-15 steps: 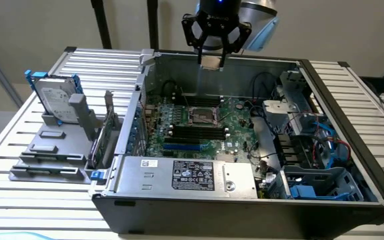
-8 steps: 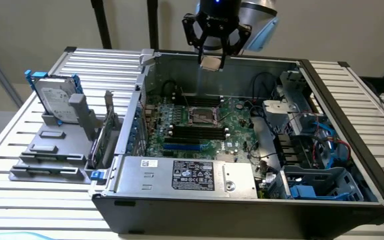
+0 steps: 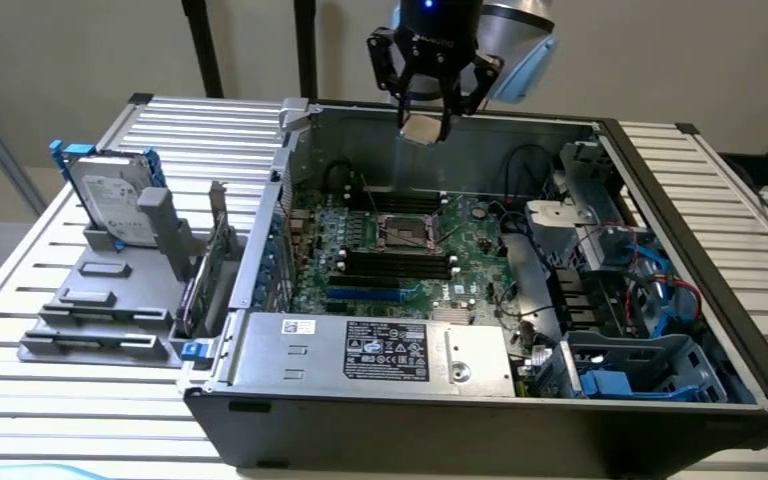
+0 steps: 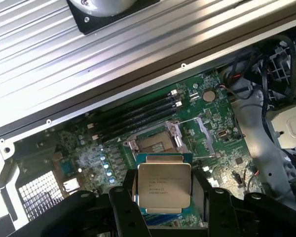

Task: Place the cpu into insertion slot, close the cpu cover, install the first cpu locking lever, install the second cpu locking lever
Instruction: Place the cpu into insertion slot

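Observation:
The cpu (image 3: 422, 128), a small pale square chip, hangs over the board in the open computer case, and my gripper (image 3: 424, 118) is shut on it from both sides. In the wrist view the cpu (image 4: 164, 185) sits flat between the black fingers (image 4: 124, 200) of the gripper (image 4: 164, 198). Below and ahead lies the insertion slot (image 3: 407, 232), a square socket with a dark centre on the green board. The insertion slot (image 4: 155, 143) is uncovered, and the cpu cover (image 4: 207, 136) stands swung up beside it as a thin silvery frame.
A large labelled silver box (image 3: 371, 350) fills the case's front. Long black memory slots (image 3: 391, 265) lie just in front of the socket. Cables and a blue drive cage (image 3: 638, 370) crowd the exterior view's right. A hard drive (image 3: 111, 195) stands on a grey rack outside the case.

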`<action>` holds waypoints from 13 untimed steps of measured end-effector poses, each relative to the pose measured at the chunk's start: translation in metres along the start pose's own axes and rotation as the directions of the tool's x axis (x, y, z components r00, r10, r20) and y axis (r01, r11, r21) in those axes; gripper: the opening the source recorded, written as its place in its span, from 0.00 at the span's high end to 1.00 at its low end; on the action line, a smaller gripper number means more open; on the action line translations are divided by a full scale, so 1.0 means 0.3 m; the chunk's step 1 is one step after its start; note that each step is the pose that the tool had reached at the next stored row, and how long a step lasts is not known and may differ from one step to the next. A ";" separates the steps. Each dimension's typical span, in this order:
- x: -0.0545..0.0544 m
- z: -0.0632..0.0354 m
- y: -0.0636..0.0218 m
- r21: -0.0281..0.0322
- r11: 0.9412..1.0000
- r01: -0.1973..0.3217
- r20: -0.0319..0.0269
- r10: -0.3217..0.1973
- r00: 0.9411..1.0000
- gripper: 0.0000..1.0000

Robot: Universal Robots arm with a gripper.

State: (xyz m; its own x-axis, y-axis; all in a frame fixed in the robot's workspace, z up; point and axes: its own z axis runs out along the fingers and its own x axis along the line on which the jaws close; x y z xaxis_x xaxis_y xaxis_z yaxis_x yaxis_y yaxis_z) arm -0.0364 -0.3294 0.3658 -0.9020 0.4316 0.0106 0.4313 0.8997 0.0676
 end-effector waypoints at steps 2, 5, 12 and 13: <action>0.000 0.003 0.000 0.000 0.999 -0.038 0.003 0.038 0.999 0.46; 0.000 0.007 -0.001 -0.001 0.996 -0.091 0.006 0.091 0.996 0.46; 0.000 0.021 -0.001 -0.004 0.976 -0.216 0.014 0.216 0.976 0.46; 0.000 0.024 -0.002 -0.004 0.972 -0.234 0.015 0.234 0.972 0.46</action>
State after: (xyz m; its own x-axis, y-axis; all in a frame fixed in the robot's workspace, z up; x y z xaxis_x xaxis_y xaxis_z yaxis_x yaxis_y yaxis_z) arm -0.0364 -0.3294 0.3587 -0.7758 0.6309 0.0107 0.6301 0.7736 0.0676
